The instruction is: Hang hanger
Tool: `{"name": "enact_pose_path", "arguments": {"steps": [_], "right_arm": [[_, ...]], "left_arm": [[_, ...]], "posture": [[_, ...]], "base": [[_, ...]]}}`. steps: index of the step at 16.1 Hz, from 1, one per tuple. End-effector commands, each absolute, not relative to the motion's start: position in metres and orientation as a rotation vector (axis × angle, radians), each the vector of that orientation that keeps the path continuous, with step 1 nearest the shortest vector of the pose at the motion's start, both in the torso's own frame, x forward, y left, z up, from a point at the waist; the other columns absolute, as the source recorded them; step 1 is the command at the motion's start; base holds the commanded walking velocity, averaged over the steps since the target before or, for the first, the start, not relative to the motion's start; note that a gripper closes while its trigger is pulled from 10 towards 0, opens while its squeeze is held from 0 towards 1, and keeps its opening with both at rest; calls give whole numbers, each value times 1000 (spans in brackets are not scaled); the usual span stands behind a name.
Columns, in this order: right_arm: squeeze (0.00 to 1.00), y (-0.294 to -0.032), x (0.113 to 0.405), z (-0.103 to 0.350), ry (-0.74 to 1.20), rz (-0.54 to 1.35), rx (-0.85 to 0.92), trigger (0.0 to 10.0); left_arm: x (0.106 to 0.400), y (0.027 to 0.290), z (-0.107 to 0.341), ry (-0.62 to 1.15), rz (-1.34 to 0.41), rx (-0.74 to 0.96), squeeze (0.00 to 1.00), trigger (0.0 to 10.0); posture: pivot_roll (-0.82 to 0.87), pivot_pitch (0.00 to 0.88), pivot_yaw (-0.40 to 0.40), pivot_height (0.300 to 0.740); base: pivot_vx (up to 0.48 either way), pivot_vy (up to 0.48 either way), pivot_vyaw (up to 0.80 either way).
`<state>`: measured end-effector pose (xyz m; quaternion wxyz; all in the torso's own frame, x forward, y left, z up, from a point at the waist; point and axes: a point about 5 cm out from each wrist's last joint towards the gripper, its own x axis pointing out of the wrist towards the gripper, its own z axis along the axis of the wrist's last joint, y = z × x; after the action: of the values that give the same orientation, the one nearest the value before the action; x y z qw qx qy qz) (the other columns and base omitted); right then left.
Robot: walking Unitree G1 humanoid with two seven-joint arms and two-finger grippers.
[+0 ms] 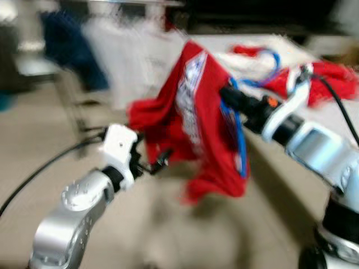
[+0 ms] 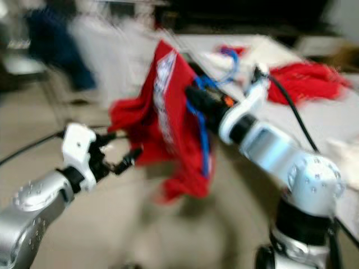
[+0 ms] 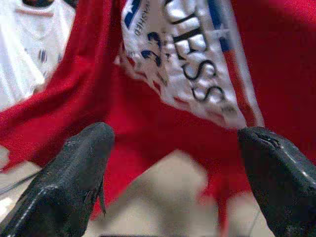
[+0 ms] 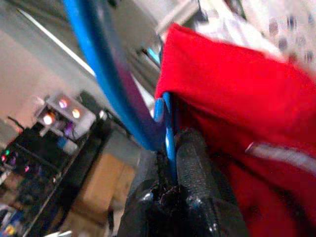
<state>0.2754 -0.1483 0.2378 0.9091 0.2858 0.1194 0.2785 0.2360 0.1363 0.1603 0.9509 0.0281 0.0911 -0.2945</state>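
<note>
**Hanger w/ red shirt held up, rail not reached yet**

Right pincer (image 4: 170, 187): fingers pinched tight on the blue hanger (image 4: 106, 74); the blue wire runs straight betw. the two black fingers in the right wrist view. Hanger is mid-air in front of the robot, carrying a red shirt (image 1: 196, 117) w/ a white printed panel; the cloth drapes off it and hangs free below.

Left pincer (image 3: 173, 163): wide open, holding nothing. Its fingers sit either side of the shirt's lower edge, just short of the cloth, floor showing betw. them.

Further out: more red clothes (image 1: 331, 81) lie on the pale surface (image 1: 336, 120) to the right. Dark and white garments (image 1: 106, 50) seem to hang behind on the left, prob. a rack, too blurred to be sure. Head views are smeared.

To do it well, IMO: keep the right grip firm so the wire can't twist, hold the hook upright, use the left pincer only to steady the hem, approach the rail slowly, and let go once the hook bears weight.
</note>
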Motion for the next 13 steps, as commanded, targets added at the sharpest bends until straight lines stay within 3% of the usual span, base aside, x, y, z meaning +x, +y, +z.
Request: {"name": "enact_pose_path", "arguments": {"steps": [1, 2, 4, 5, 6, 7, 10, 12, 13], "right_arm": [[0, -151, 279, 234, 247, 553, 557, 10000], [0, -157, 282, 223, 276, 511, 506, 10000], [0, -159, 294, 201, 325, 436, 346, 10000], [0, -159, 300, 193, 333, 430, 249, 10000], [0, -158, 301, 191, 336, 433, 208, 10000], [0, -157, 304, 186, 341, 435, 155, 10000], [0, -157, 309, 162, 369, 446, -50, 10000], [0, -155, 313, 156, 365, 428, -89, 10000], [0, -150, 315, 160, 349, 426, -43, 10000]], "left_arm": [[232, 130, 162, 191, -648, 77, 878, 10000], [230, 128, 163, 192, -666, 91, 824, 10000], [235, 138, 161, 209, -618, 152, 502, 10000], [240, 145, 156, 222, -555, 176, 200, 10000], [241, 147, 155, 222, -535, 178, 43, 10000], [243, 150, 153, 226, -503, 172, 0, 10000], [245, 142, 138, 261, -475, 141, 0, 10000], [251, 132, 135, 255, -488, 110, 0, 10000], [257, 123, 138, 229, -542, 10, 988, 10000]], "posture": [[0, 6, -79, 740], [17, 11, -78, 740], [34, 31, -71, 740], [45, 34, -71, 740], [53, 32, -73, 740], [48, 31, -68, 740], [60, 46, -62, 740], [39, 50, -44, 740], [31, 51, -34, 740]], "base": [[0, 0, 800], [0, 0, 800], [0, 0, 400], [0, 0, 0], [0, 0, 0], [0, 0, 0], [0, 0, 0], [0, 0, 0], [0, 0, 0]]}}
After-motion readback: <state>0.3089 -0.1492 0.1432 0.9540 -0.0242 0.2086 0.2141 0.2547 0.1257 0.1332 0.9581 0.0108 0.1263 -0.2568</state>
